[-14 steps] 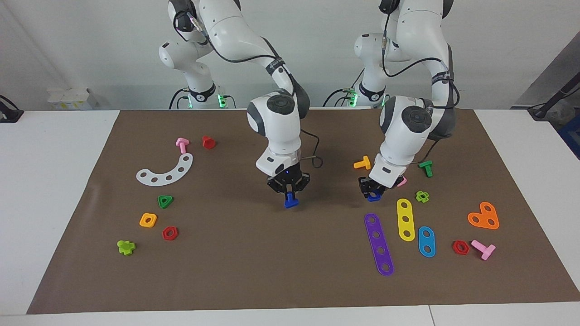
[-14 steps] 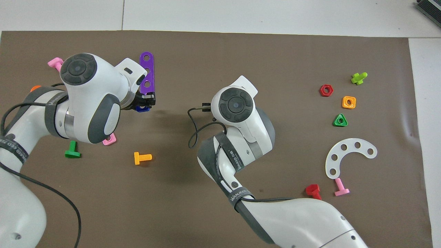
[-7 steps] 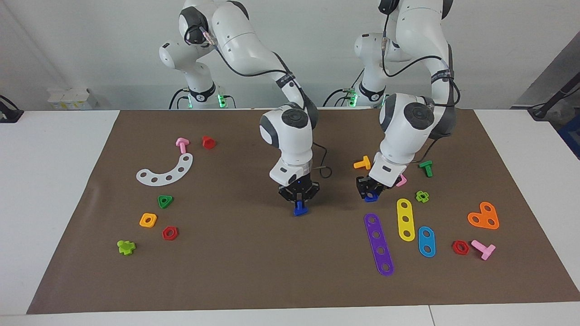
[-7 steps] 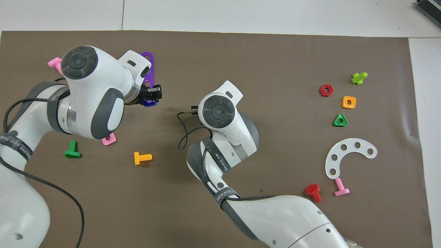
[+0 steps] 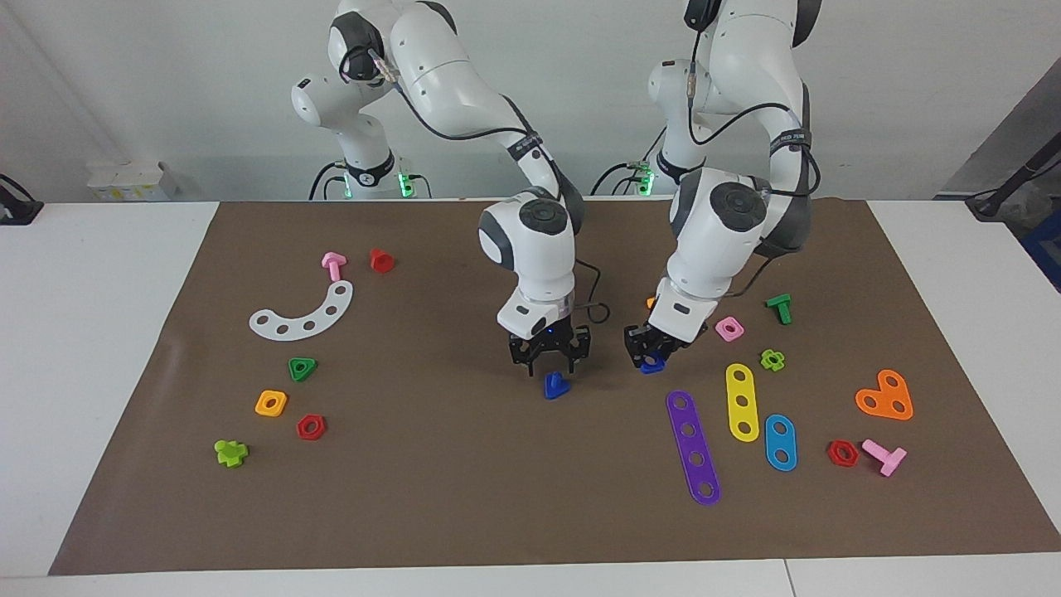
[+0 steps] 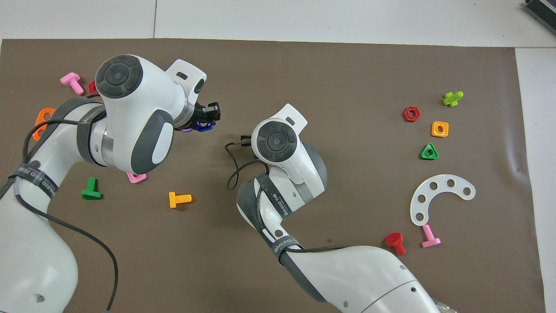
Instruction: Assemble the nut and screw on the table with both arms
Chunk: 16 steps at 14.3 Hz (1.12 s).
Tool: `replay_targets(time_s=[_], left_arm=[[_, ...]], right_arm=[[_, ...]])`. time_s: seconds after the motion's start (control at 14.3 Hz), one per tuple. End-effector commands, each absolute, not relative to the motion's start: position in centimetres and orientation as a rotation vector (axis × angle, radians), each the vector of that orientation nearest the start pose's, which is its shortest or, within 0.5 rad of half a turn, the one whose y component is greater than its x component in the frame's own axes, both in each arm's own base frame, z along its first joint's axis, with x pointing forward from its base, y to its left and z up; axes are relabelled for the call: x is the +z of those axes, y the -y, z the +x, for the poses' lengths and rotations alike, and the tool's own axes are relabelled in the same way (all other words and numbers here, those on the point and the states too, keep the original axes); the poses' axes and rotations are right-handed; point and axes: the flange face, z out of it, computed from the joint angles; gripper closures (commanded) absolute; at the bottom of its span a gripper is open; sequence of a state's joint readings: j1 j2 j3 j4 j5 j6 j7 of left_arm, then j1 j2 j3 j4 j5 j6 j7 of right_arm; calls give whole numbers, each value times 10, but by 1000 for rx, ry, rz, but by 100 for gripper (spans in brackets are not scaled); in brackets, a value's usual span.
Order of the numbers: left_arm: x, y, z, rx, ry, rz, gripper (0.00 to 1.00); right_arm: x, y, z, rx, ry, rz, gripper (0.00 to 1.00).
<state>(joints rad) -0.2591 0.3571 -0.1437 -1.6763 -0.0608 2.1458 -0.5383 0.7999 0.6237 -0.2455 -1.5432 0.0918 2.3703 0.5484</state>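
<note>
While over mid brown paper sheet (image 5: 464, 497): right black two-finger gripper (image 5: 550, 362) spread wide, just above small dark-blue plastic triangular-head screw (image 5: 554, 385) lying released on sheet. Left black gripper (image 5: 649, 355) pinching small dark-blue plastic square nut (image 5: 652, 364) (image 6: 203, 126), raised beside purple strip (image 5: 693, 448). Bare sheet between screw and table edge; clutter toward both ends.

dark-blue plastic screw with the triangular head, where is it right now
In the facing view the dark-blue triangular-head plastic screw lies on the brown paper sheet at mid-table, just under the open right gripper.
</note>
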Motion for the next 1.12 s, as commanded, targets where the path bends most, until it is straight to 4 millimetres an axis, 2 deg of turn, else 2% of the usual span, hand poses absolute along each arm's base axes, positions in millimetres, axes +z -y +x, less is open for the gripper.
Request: replay_targets(time_s=[0.0, 0.14, 0.42, 0.63, 0.77, 0.91, 1.05], left_arm=[[410, 288, 629, -86, 342, -3290, 100], [404, 319, 630, -89, 343, -3297, 100], [388, 364, 621, -89, 355, -3292, 100], [378, 377, 615, -86, 329, -3287, 100], [372, 385, 607, -85, 297, -3282, 100], [364, 386, 604, -86, 290, -3280, 100], [360, 393, 598, -82, 273, -3280, 100]], right_arm=[[360, -376, 607, -321, -76, -3040, 0], [391, -346, 605, -323, -65, -3027, 0], [434, -267, 613, -298, -58, -3031, 0], [455, -198, 629, -285, -42, -3049, 0], [464, -159, 637, -296, -61, -3053, 0], [483, -125, 636, -285, -119, -3059, 0], [514, -84, 626, -253, -200, -3060, 0]])
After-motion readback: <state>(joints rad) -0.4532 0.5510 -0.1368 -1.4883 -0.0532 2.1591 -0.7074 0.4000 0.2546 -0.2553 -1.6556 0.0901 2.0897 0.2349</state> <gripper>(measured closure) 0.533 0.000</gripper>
